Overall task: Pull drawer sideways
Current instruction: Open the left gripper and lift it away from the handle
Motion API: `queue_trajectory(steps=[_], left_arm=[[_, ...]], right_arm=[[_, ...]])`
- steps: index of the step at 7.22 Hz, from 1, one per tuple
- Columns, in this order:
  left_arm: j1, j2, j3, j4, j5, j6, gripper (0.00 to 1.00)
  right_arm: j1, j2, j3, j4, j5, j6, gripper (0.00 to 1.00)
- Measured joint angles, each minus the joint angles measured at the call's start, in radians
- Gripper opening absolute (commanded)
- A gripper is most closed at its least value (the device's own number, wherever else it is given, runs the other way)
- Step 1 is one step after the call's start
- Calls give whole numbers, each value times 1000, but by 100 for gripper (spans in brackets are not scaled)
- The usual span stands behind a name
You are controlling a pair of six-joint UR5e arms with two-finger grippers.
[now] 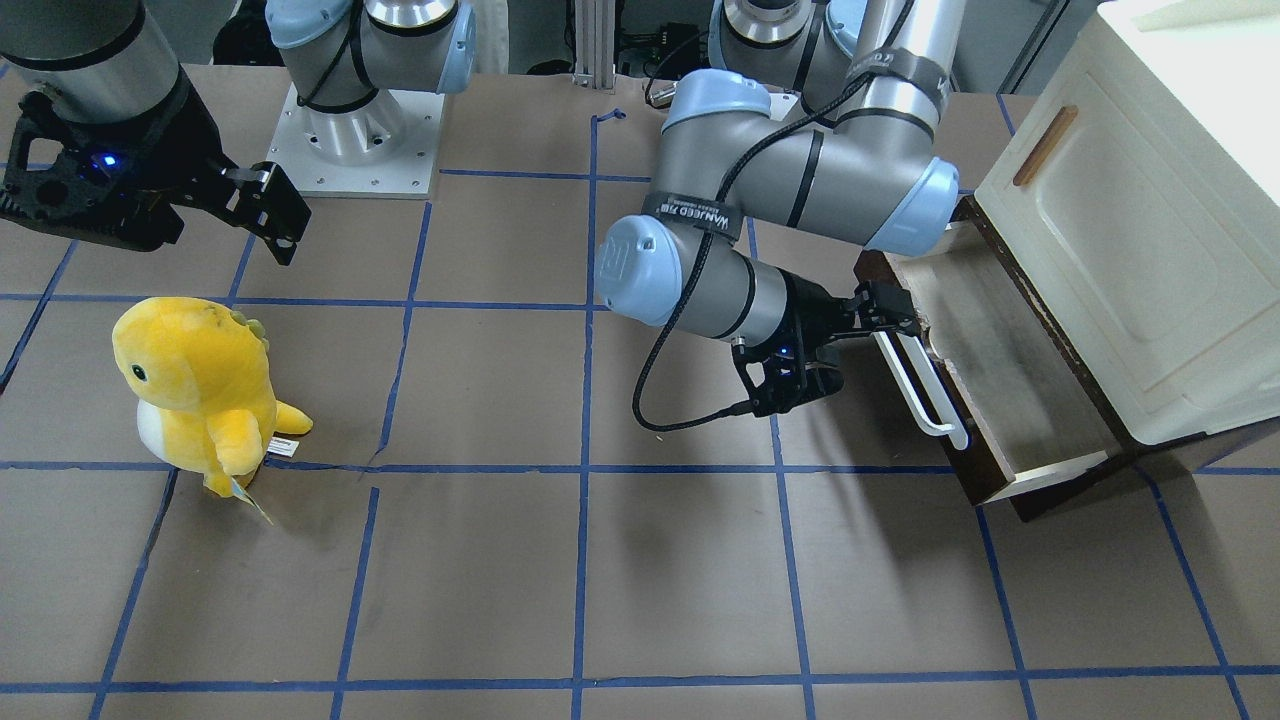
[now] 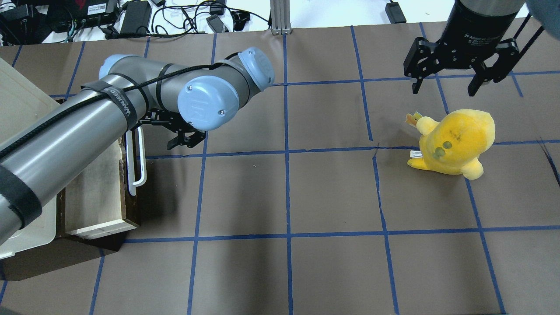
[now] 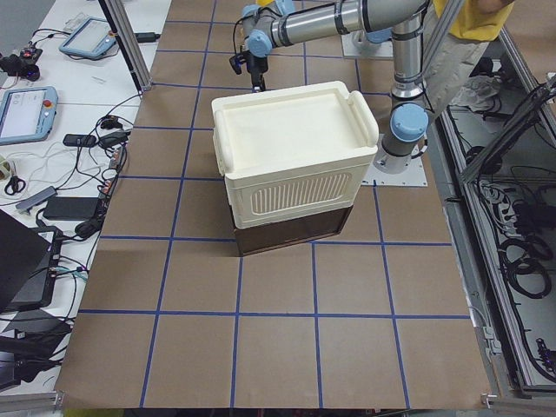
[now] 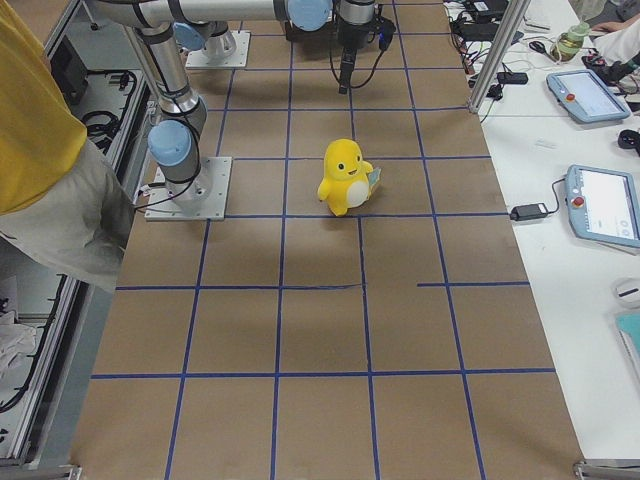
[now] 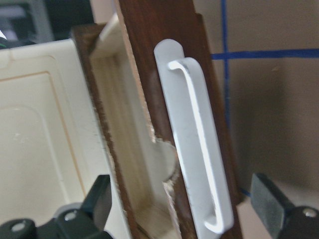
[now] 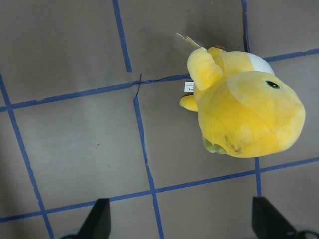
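Note:
The drawer (image 1: pixel 1003 372) stands pulled out from under the cream cabinet (image 1: pixel 1130 250), showing its greyish inside. Its dark brown front carries a long white bar handle (image 1: pixel 922 388). My left gripper (image 1: pixel 890 312) is at the handle's far end. In the left wrist view it (image 5: pixel 184 199) is open, with one finger (image 5: pixel 99 199) on the drawer's inner side and the other outside the handle (image 5: pixel 194 139). The wooden front (image 5: pixel 154 30) runs between the fingers. My right gripper (image 2: pixel 444 85) is open and empty, high above the table, far from the drawer (image 2: pixel 94 183).
A yellow plush toy (image 1: pixel 200 390) stands on the brown paper-covered table below my right gripper; it also shows in the overhead view (image 2: pixel 455 142) and the right wrist view (image 6: pixel 244 114). Blue tape lines grid the table. The cabinet door has a small brown handle (image 1: pixel 1045 146).

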Motion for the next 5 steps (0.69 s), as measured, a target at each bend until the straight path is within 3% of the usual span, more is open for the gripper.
queue_trajectory(steps=[2,5], left_arm=[[21,78,34,147,-305,84,100],[108,211,44,207,-578,206,100]], right_arm=[[0,0,0,0,0,0,100],[0,0,0,0,0,0,100]])
